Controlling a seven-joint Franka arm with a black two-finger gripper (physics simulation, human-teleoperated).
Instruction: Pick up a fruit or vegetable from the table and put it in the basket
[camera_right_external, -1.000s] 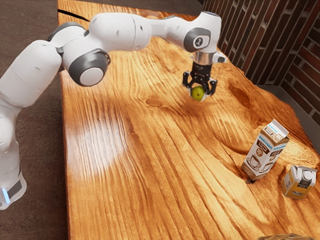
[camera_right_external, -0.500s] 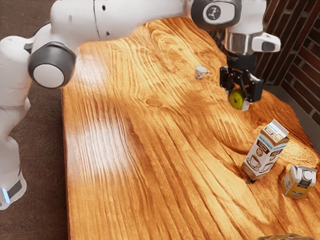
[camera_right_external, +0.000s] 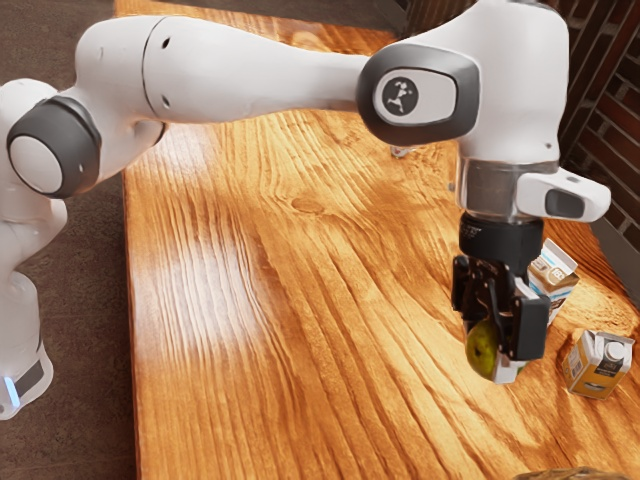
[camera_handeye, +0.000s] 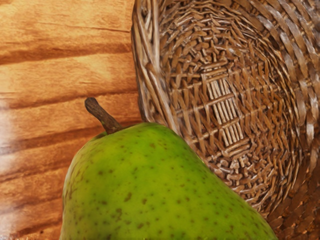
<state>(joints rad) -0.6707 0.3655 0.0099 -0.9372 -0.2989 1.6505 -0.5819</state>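
We're watching the arm (camera_right_external: 260, 75) reaching across from the exterior view's left, its forearm running nearly level over the table (camera_right_external: 260, 330) and its wrist bending so that the hand is hanging straight down. Below it, our gripper (camera_right_external: 493, 352) is pointing at the tabletop, and its fingers are closing around the green pear (camera_right_external: 481, 350), one on each side, holding it in the air. In the wrist view we're seeing the pear's brown stem (camera_handeye: 102, 115) sticking out on the table side of the rim, while the pear's body is covering part of that rim from our angle. So the pear is hanging near the wicker basket (camera_handeye: 150, 65), and we're looking down past it onto the open weave of the basket's bottom, where a patch of paler strips (camera_handeye: 226, 110) is showing. In the exterior view the basket is just peeking in at the lower edge. Around us, a tall carton (camera_right_external: 553, 270) is standing partly hidden behind the gripper, and a short carton (camera_right_external: 598, 365) is standing near it, to the exterior view's right of our pear. Farther back, a small cup (camera_right_external: 400, 152) is peeping out from under the arm, and a brick wall (camera_right_external: 612, 130) is rising past the table's far side.
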